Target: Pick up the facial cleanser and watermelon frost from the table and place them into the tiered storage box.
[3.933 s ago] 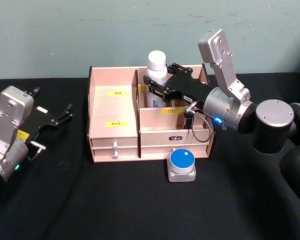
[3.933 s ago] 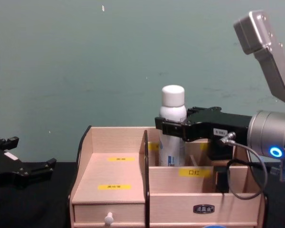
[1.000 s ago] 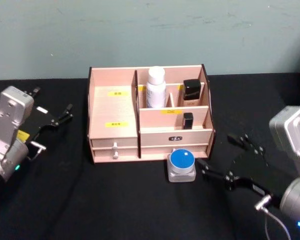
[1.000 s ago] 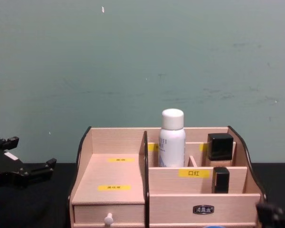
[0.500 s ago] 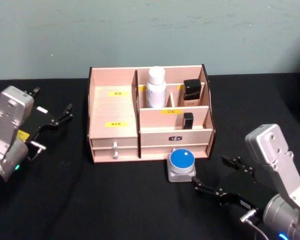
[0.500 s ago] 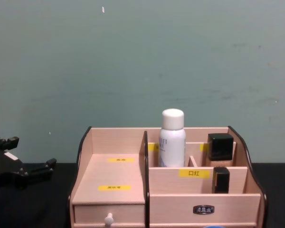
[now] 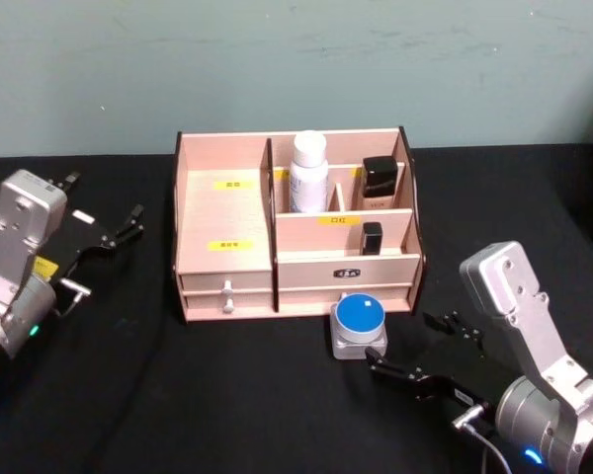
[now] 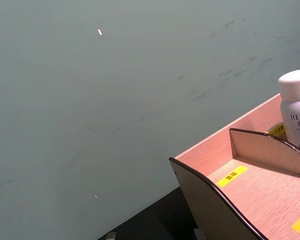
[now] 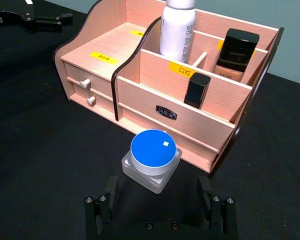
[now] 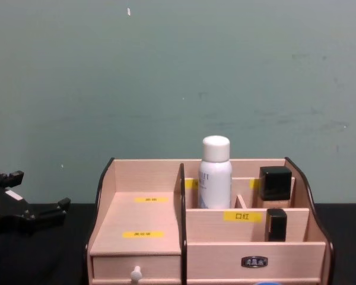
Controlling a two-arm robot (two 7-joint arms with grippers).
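The facial cleanser point(image 7: 309, 173) stands upright, white cap up and long axis vertical, in the rear tier of the tiered storage box point(image 7: 223, 212), against the divider beside the wide left section. The box lies with its length across the black tabletop point(image 7: 227, 395), its drawers and low front facing the robot. The watermelon frost point(image 7: 359, 326), a squat jar with its blue lid facing up, sits on the tabletop just in front of the box's right half.

The right end effector point(image 7: 403, 342) is low over the tabletop beside the jar, pointing toward it, fingers point(image 9: 106, 199) spread wide and empty; in the right wrist view the jar sits centred just ahead of them. The left end effector point(image 7: 103, 202) is parked open, well left of the box.

A black-capped bottle point(image 7: 380, 178) shares the rear tier, a black lipstick point(image 7: 372, 237) the middle one
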